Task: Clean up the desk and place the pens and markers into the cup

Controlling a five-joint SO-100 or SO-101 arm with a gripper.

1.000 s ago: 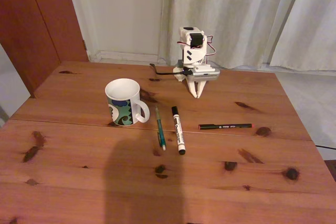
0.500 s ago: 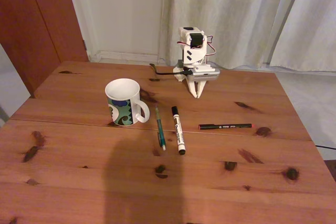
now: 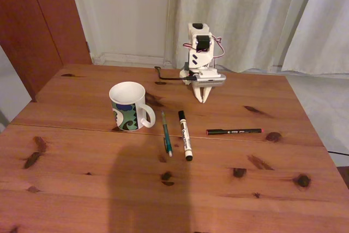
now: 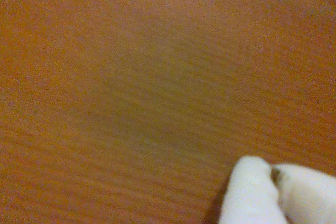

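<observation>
**Pine desk, arm folded at far edge, all three pens lying flat**

Reddish-brown pine desk with dark knots and a seam running across it. White arm sits folded at the far edge in the fixed view, in front of a pale curtain. Gripper points steeply down with its tips at or just above the wood; fingers pressed together, nothing between them. Wrist view confirms: the two white fingertips meet at the lower right, over bare wood grain.

Cup: white mug, upright, green-blue-black swirl on the lower half, handle toward the right of the fixed view. Interior looks empty from this angle.

Teal-green pen: flat on the desk just right of the cup's handle, running near to far.

White marker: black cap at its far end, lying just right of the teal-green pen and roughly parallel to it, not touching.

Thin black pen: red tip to the right, lying crosswise, well apart from the marker, near a dark knot.

Black cable trails from the gripper's camera leftward.
</observation>
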